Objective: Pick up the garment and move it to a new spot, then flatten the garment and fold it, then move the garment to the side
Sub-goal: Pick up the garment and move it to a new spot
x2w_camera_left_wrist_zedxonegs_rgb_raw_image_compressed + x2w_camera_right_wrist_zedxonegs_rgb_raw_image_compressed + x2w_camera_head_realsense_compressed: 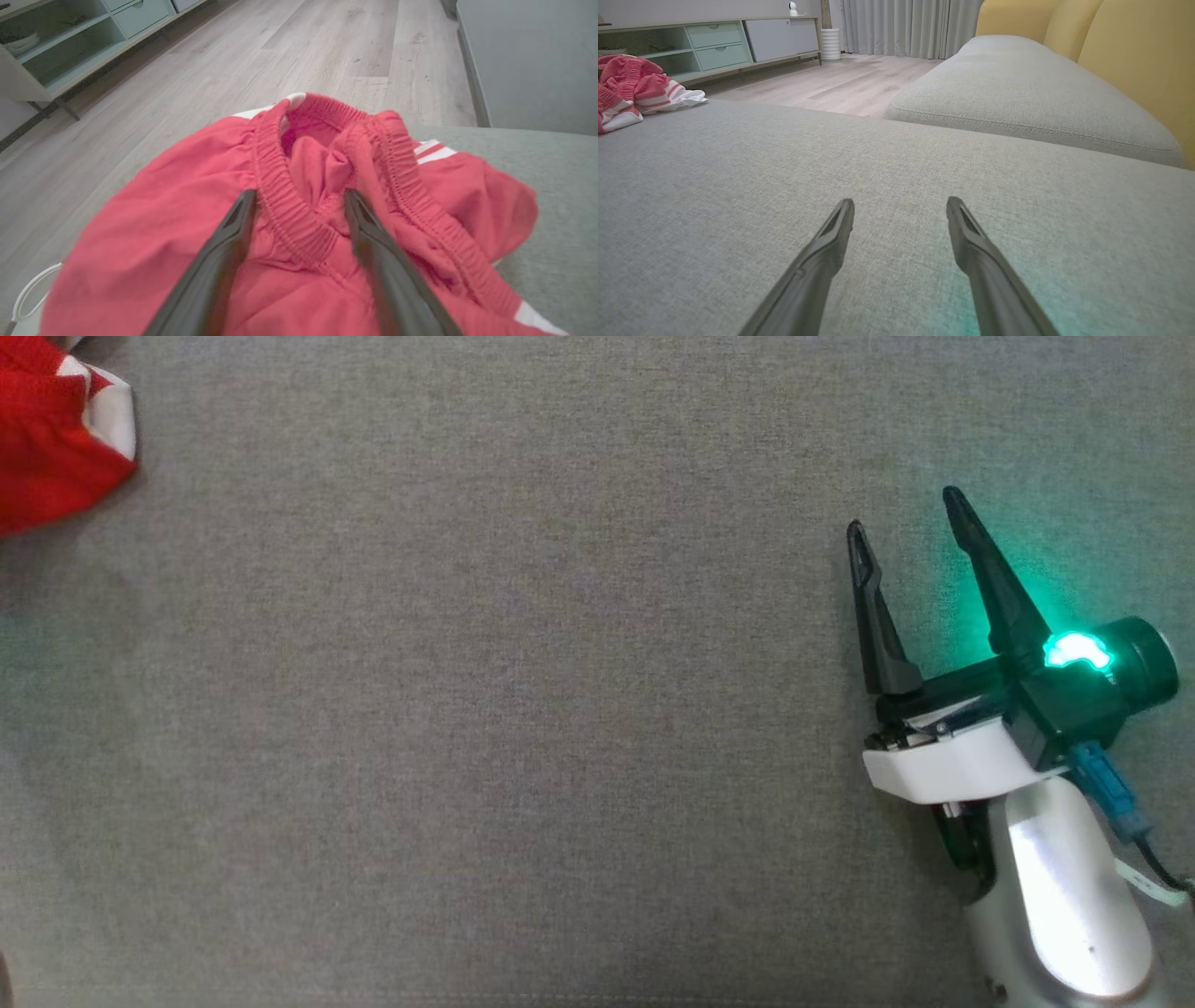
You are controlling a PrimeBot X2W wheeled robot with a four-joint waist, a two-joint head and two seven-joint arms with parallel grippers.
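Note:
The garment (187,224) is a pair of red shorts with white side stripes, lying crumpled at the edge of the grey sofa seat. Its corner shows at the head view's top left (56,439) and at the far left of the right wrist view (640,88). My left gripper (301,198) is open right over it, its fingers straddling the elastic waistband (289,214). My right gripper (906,513) is open and empty, low over bare cushion at the right, well away from the garment.
The grey sofa seat (485,709) spreads wide between garment and right gripper. A second cushion (1017,88) and yellow backrests (1134,51) lie beyond. Wood floor (289,51) drops off just past the garment, with a pale shelf unit (70,42) across it.

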